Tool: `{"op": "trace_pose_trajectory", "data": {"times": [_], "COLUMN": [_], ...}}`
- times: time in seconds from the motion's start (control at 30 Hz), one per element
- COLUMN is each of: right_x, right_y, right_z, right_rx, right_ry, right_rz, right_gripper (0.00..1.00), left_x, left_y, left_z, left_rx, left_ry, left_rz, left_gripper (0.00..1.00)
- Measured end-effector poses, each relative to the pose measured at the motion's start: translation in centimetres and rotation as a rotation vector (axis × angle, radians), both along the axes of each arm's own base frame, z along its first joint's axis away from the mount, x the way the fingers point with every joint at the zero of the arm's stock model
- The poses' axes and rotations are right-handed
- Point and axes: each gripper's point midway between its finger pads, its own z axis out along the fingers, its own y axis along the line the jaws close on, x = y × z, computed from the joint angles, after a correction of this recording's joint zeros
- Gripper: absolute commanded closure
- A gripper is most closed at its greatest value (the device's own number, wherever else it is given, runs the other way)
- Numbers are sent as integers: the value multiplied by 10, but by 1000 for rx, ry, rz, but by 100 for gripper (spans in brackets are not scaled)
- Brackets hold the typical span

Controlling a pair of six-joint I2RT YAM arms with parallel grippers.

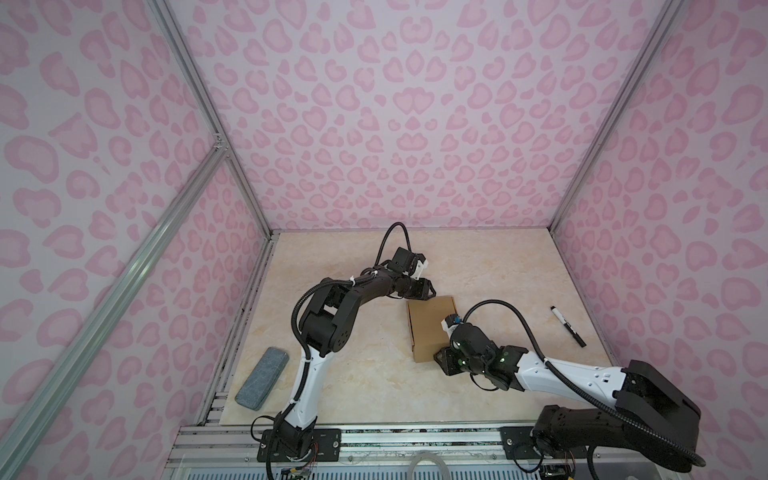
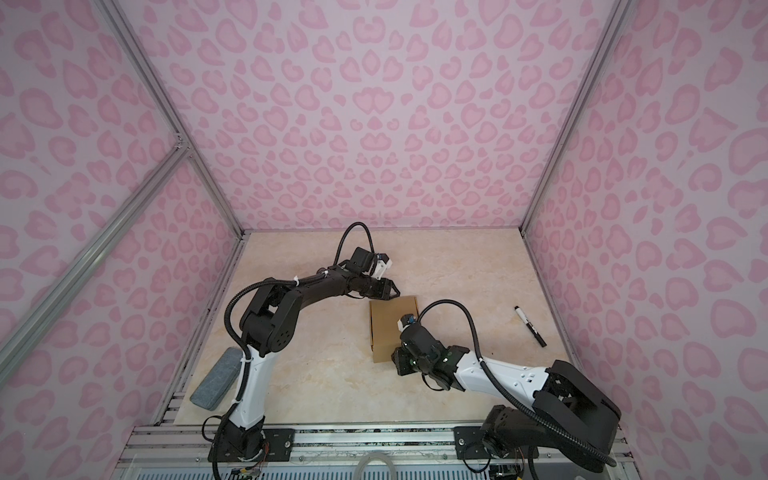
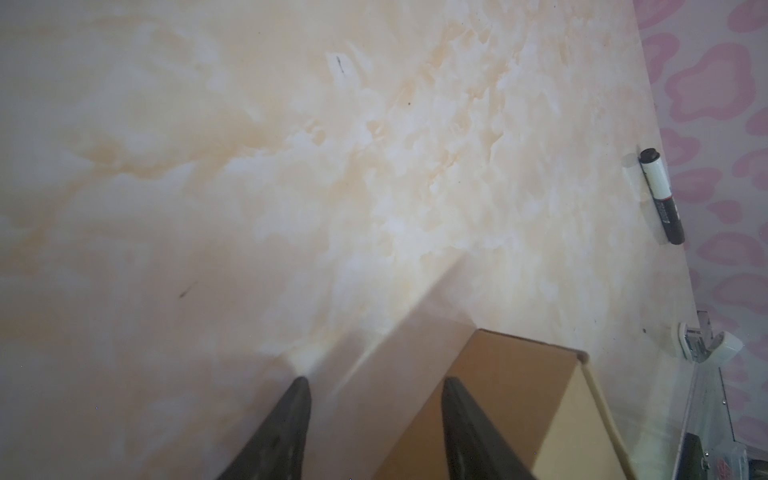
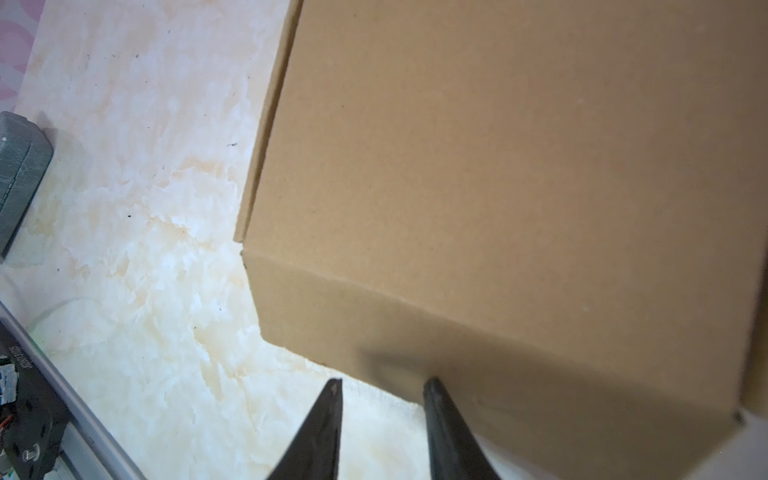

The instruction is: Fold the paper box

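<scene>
Now | plain brown corrugated cardboard box point(image 1: 430, 328): lid down, front flap not tucked in, lying flat near the middle of the beige marble-look surface point(image 1: 357, 382) | left gripper point(image 3: 376, 380): jaws well apart, empty, at the box's far corner (contact unclear) | right gripper point(image 4: 384, 380): jaws narrowly apart, empty, at its near edge

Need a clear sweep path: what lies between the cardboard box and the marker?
Bare marble tabletop, per the left wrist view; the right arm's cable arches above.
</scene>
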Motion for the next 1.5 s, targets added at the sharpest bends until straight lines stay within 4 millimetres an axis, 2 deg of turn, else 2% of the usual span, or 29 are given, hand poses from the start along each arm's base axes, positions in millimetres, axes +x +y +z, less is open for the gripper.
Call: {"op": "trace_pose_trajectory", "data": {"times": [0.83,1.3,1.5], "right_x": [11,22,26], "right_y": [3,3,3], "right_z": [-13,-29,-28], "right_rx": [-4,-32,-29], "right_ry": [-37,-55,-72], "right_rz": [18,31,43], "right_gripper": [64,64,64], "left_x": [-1,-2,-1], "left_y": [-1,-2,-3], "left_z": [0,0,1], "left_rx": [-6,-9,-13], "left_ry": [-2,-3,-9], "left_rz": [-4,-3,3], "left_gripper": [46,46,46]}}
